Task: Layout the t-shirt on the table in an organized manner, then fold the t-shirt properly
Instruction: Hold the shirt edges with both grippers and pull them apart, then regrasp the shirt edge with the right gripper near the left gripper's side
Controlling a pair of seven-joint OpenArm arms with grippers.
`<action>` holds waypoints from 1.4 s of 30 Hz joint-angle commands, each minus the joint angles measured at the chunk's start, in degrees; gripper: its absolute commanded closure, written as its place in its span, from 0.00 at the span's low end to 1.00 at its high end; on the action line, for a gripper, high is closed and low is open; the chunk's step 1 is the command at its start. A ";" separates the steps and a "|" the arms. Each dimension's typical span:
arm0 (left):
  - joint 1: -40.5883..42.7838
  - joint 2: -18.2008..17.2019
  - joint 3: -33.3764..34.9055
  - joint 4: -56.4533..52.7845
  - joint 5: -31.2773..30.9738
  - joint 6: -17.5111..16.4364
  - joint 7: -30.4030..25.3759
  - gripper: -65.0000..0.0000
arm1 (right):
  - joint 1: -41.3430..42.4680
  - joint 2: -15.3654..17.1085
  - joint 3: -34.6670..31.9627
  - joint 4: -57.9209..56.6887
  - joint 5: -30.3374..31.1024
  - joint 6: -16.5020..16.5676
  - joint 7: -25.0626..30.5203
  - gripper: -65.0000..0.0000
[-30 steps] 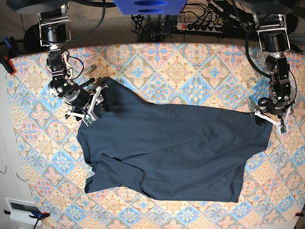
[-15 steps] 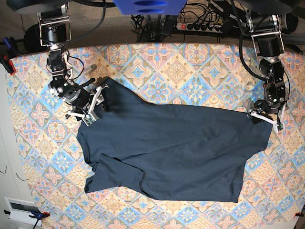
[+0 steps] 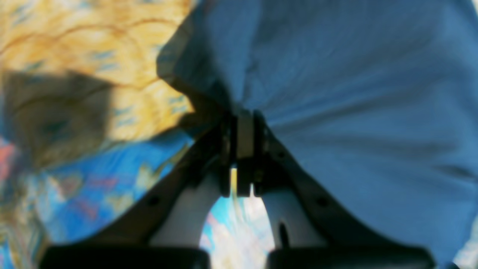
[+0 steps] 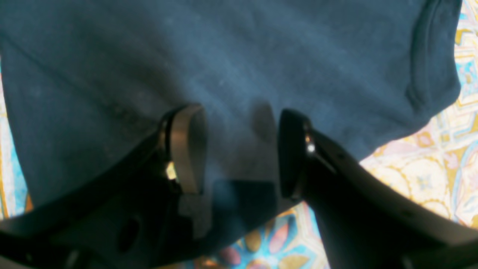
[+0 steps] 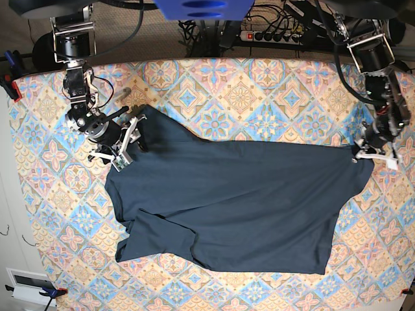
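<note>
Pinching t-shirt [image 5: 233, 201] corner, left hand [image 3: 244, 123] clamped; right hand [image 4: 239, 149] apart over fabric on table [image 5: 259, 91].

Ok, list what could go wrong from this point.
1. The left tool is shut on only a small pinch at the edge of the t-shirt; a pull could slip it free.
2. The right tool stands open over the fabric, gripping nothing, so a one-sided pull may drag the shirt across the table rather than spread it.
3. The lower part nearest that open tool lies folded over; pulling may tighten that fold.
</note>
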 commanded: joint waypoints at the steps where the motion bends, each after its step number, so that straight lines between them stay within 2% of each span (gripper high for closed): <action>1: 0.43 -1.43 -3.40 3.88 -3.80 -0.93 1.94 1.00 | 1.11 0.69 0.42 0.61 0.76 -0.01 1.31 0.54; 5: 3.95 -1.43 -10.70 11.00 -11.54 -0.93 12.05 1.00 | 1.11 0.69 0.51 0.52 0.76 -0.10 1.31 0.54; 8: 4.83 -1.87 -11.40 11.35 -12.50 -0.93 16.54 1.00 | 1.20 0.69 0.51 0.52 0.76 -0.10 1.31 0.54; 11: 7.99 -3.28 -10.35 11.27 -10.48 -0.93 15.31 1.00 | 2.25 0.69 0.51 0.52 0.76 -0.10 1.04 0.54; 13: 8.70 -3.37 -8.76 11.27 -7.93 -0.85 13.46 0.94 | 2.43 0.69 0.51 0.34 0.76 -0.10 1.04 0.54; 16: 8.78 -3.46 -6.04 11.27 -0.28 -0.58 10.30 0.80 | 2.43 0.69 0.51 0.17 0.76 -0.10 0.96 0.54; 22: 8.78 -3.37 -5.69 11.27 10.44 -0.50 5.72 0.58 | 2.43 0.69 0.51 0.17 0.76 -0.10 0.96 0.54; 27: 8.78 -3.37 -5.86 11.27 12.73 -0.67 5.64 0.45 | 2.43 0.69 0.51 0.17 0.76 -0.10 0.96 0.54; 31: 8.34 -3.37 -6.13 11.44 12.55 -0.76 4.85 0.42 | 2.43 0.69 0.51 0.17 0.76 -0.19 0.96 0.54; 36: 8.26 -2.93 -5.77 11.18 12.38 -0.58 -2.63 0.41 | 2.43 0.69 0.51 0.17 0.76 -0.19 0.87 0.54; 39: 4.92 -0.47 -5.60 10.56 13.70 -0.58 -4.21 0.41 | 2.43 0.69 0.51 0.17 0.76 -0.19 0.87 0.54; 42: 0.17 1.99 -4.37 4.15 18.27 -0.67 -4.47 0.41 | 2.43 0.69 0.51 0.61 0.76 -0.19 0.87 0.54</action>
